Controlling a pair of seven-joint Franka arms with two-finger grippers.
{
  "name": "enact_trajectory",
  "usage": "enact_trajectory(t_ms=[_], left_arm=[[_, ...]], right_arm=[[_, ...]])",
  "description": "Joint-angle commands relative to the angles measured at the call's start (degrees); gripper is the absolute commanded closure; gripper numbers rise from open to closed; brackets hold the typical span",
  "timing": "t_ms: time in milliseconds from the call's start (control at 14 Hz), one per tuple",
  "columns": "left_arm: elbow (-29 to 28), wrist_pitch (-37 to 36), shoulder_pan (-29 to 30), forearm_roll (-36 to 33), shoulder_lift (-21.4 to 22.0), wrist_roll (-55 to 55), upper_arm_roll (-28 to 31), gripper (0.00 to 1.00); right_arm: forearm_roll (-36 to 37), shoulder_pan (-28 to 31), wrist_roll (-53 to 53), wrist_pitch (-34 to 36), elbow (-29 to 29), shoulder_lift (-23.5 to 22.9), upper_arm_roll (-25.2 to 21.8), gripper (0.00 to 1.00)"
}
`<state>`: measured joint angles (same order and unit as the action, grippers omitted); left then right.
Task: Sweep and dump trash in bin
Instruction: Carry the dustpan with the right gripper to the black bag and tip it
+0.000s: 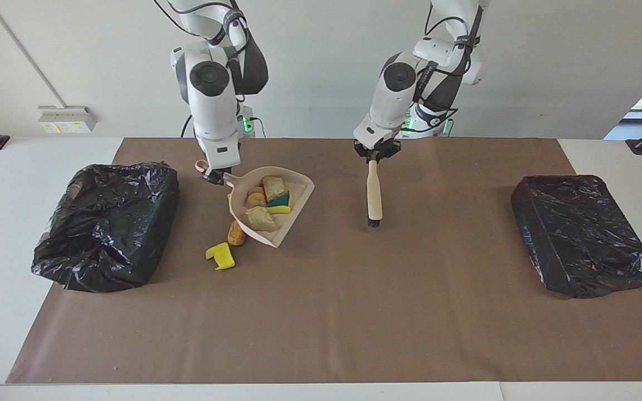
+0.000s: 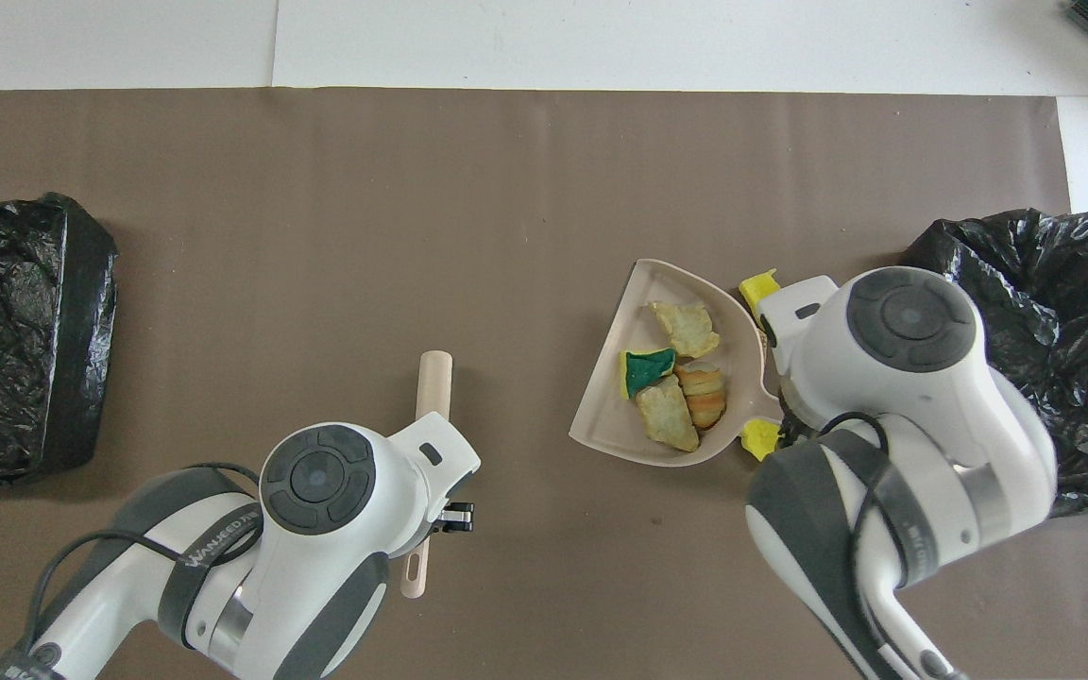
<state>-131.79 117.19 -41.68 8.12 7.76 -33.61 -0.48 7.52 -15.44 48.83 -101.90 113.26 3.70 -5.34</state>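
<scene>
My right gripper (image 1: pixel 216 176) is shut on the handle of the pink dustpan (image 1: pixel 293 220), which it holds just above the mat beside the loose trash. Several sponge chunks (image 1: pixel 265 203) lie in the pan, one of them green-backed (image 2: pixel 646 366). On the mat lie a tan chunk (image 1: pixel 236 234) and a yellow chunk (image 1: pixel 220 256). Another yellow chunk (image 2: pixel 759 436) peeks out by the pan's handle in the overhead view. My left gripper (image 1: pixel 375 157) is shut on the wooden brush (image 1: pixel 374 192), which hangs bristles down over the mat's middle.
A bin lined with a black bag (image 1: pixel 106 223) stands open at the right arm's end of the table, close to the dustpan. A second black-bagged bin (image 1: pixel 583 234) stands at the left arm's end. The brown mat (image 1: pixel 354 312) covers the table.
</scene>
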Motion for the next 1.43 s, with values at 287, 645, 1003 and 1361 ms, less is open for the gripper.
enact_trajectory(t_ms=[287, 645, 1003, 1361], left_arm=[[-5.66, 9.54, -20.35, -1.18, 1.47, -25.25, 0.39, 1.00], [-6.72, 12.09, -26.78, -1.18, 1.30, -33.53, 0.30, 1.00], [-6.81, 14.37, -28.54, -1.18, -2.21, -33.71, 0.30, 1.00], [-5.41, 15.26, -28.02, -1.18, -4.50, -33.63, 0.30, 0.82]], right_arm=[[5.81, 26.39, 25.67, -0.82, -6.03, -0.62, 0.42, 1.00], [22.15, 32.93, 40.11, -13.05, -5.24, -3.51, 0.42, 1.00], [40.01, 28.19, 45.29, -17.27, -3.92, -5.90, 0.94, 1.00], [49.86, 24.50, 46.53, -16.85, -2.60, -6.34, 1.12, 1.00]])
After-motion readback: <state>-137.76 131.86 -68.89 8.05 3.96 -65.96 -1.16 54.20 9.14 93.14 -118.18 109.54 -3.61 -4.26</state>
